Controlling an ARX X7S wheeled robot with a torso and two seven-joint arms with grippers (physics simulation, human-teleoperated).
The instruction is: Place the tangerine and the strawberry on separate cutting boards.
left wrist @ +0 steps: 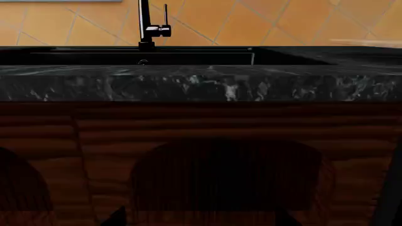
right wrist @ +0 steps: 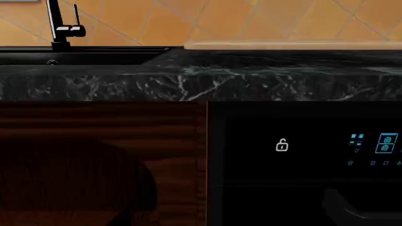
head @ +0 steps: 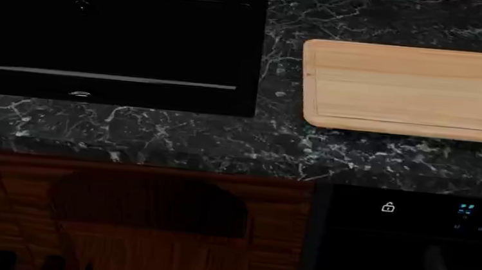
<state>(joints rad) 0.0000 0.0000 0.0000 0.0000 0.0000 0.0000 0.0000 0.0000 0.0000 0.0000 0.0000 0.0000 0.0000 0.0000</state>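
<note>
Neither the tangerine nor the strawberry is in view. One cutting board [head: 408, 90], pale beige with a groove round its edge, lies bare on the black marble counter to the right of the sink; its edge shows as a thin pale strip [right wrist: 292, 45] in the right wrist view. Both arms hang low in front of the cabinets, below counter height. My left gripper [left wrist: 199, 221] shows only two dark fingertips [left wrist: 116, 219] set wide apart, with nothing between them. The right gripper's fingers are lost in the dark at the bottom of its wrist view.
A black sink [head: 115, 35] with a black tap [left wrist: 150, 28] is set in the counter [head: 223, 140] on the left. Below are a wooden cabinet front [head: 131, 223] and a black dishwasher [head: 404, 251] with a lit panel. An orange tiled wall [right wrist: 251, 21] stands behind.
</note>
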